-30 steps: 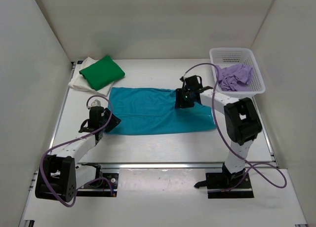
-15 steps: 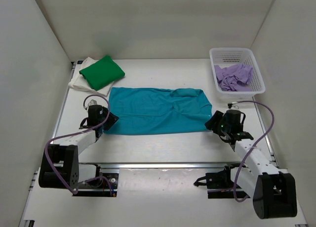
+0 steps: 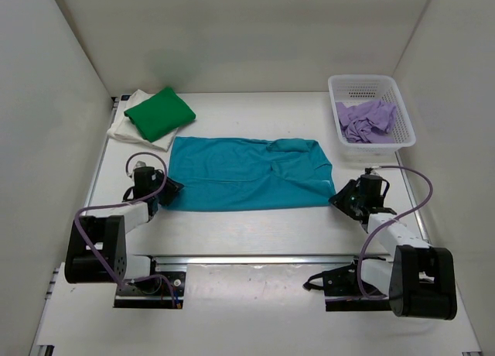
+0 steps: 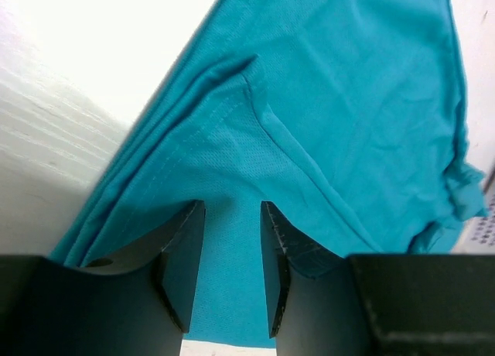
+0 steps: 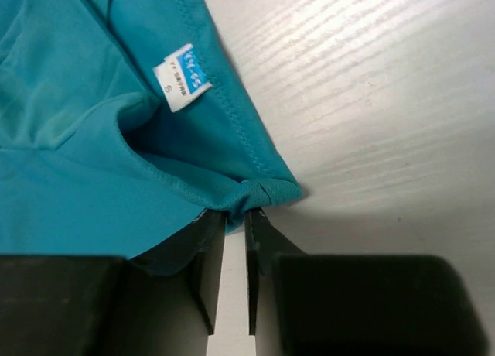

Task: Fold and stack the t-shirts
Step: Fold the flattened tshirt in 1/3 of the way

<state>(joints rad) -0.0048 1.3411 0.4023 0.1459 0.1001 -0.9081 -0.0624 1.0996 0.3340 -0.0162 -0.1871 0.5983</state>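
The teal t-shirt (image 3: 247, 174) lies flat, left of the basket (image 3: 363, 80). The right gripper (image 5: 235, 215) is clamped on its basket-side corner; the left gripper (image 4: 232, 209) has its jaws apart astride the opposite end.

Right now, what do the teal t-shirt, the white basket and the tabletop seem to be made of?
The teal t-shirt: thin matte knit fabric, probably a synthetic sports mesh; fine pinhole texture, stitched hems, soft folds. The white basket: moulded plastic; rigid walls of regular lattice holes. The tabletop: white, matte, with faint wood-like grain lines; likely painted or laminated board, hard to say which.
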